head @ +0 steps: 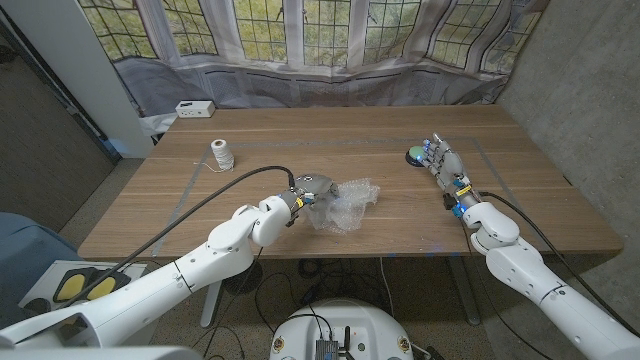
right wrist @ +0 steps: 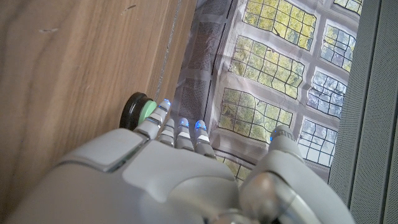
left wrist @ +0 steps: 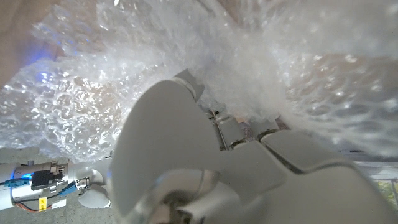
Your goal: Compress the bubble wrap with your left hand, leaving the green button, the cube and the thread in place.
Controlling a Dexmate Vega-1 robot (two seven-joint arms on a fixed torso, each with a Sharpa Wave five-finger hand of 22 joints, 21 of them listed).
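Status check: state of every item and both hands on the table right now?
Clear crumpled bubble wrap: bunched up, left hand on it.
Left hand: gripping the wrap.
Right hand: holding nothing, fingers straight, beside the button.
Round green button on black base: untouched on the table.
Spool of white thread: upright, far left.
White box: at the far edge.

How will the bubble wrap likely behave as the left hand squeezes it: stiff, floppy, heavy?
The bubble wrap lies crumpled and puffy, so it probably gives softly and springs back somewhat. It looks thin and clear, likely very light, so it may slide on the table rather than stay put in the left hand.
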